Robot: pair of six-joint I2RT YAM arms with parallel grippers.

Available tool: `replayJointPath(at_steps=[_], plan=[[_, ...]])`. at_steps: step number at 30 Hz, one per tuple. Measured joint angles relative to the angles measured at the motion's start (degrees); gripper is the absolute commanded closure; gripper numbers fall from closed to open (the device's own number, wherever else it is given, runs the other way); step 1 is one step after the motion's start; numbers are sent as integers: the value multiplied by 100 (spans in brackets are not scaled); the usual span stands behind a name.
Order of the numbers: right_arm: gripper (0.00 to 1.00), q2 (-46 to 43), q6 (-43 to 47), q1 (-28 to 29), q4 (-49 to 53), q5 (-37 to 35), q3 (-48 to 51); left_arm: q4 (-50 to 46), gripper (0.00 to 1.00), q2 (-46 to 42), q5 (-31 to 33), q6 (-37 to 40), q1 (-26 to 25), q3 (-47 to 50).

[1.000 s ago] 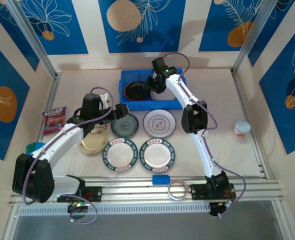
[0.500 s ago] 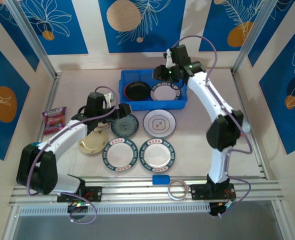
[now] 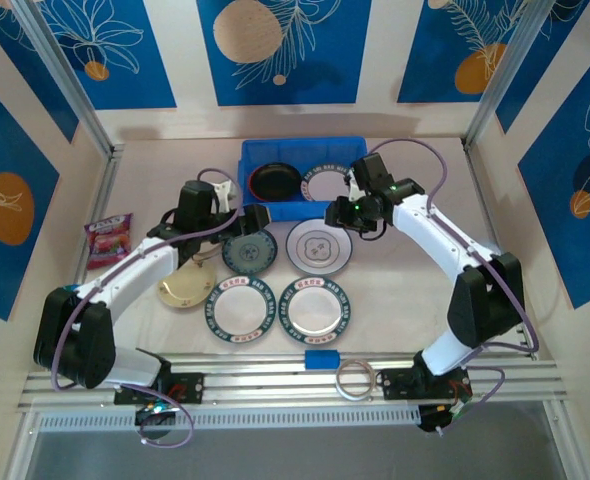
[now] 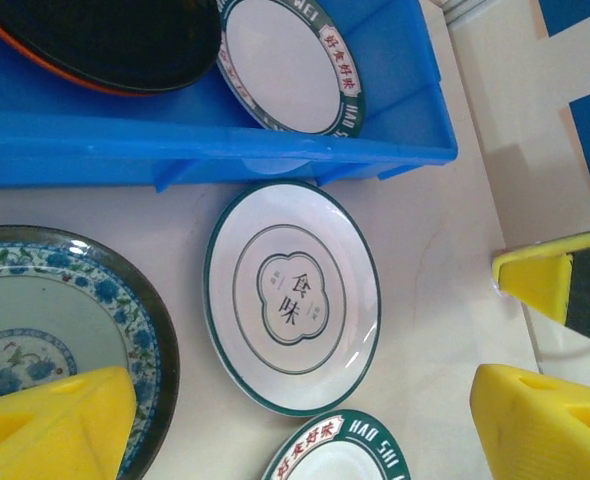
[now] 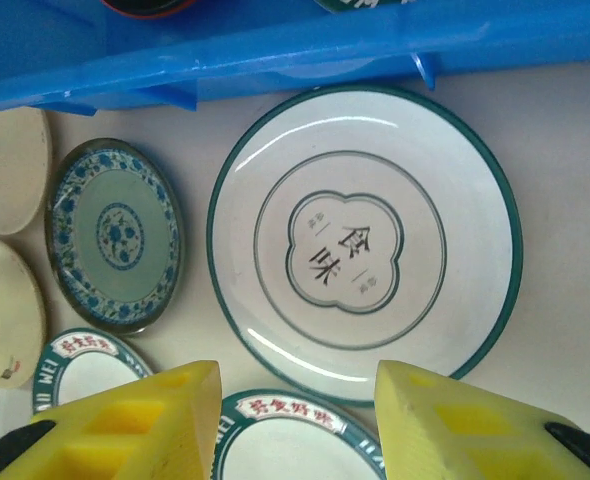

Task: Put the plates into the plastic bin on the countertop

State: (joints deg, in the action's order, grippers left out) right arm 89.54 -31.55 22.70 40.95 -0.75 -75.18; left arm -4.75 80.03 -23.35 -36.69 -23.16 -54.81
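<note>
Just below spread right tool [image 5: 297, 405]: grey-patterned plate [image 5: 365, 240].

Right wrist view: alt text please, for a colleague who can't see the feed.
The right claw, open and empty, hovers over a round white plate with a thin green rim and a central character emblem, which lies on the beige countertop beside the blue plastic bin. A round teal floral plate lies at the picture's left.

Pink packet [image 3: 108, 240], blue block [image 3: 323, 360] — tape ring [image 3: 353, 381]
</note>
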Motion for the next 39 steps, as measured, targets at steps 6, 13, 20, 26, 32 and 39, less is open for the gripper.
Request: replayJointPath(at_steps=[6, 13, 20, 26, 32, 39], plan=[[54, -140, -516, -17, -168, 256, 282, -319, 14, 470, -306, 151, -2, -643], [54, -1196, -1040, 179, -225, 315, 1738, -769, 13, 573, -358, 299, -63, -909], [54, -2870, -1296, 105, 407, 308, 2544, -817, 13, 431, -289, 387, -76, -868], [55, -2946, -1379, -177, 590, 365, 3080, -636, 13, 402, -184, 382, -76, -608], [55, -2889, -1449, -284, 372, 605, 3604, -308, 13, 402, -188, 251, -109, -299], [56, -2785, -1462, -404, -74, 942, 3971, -26, 14, 457, -212, 205, -249, -256]])
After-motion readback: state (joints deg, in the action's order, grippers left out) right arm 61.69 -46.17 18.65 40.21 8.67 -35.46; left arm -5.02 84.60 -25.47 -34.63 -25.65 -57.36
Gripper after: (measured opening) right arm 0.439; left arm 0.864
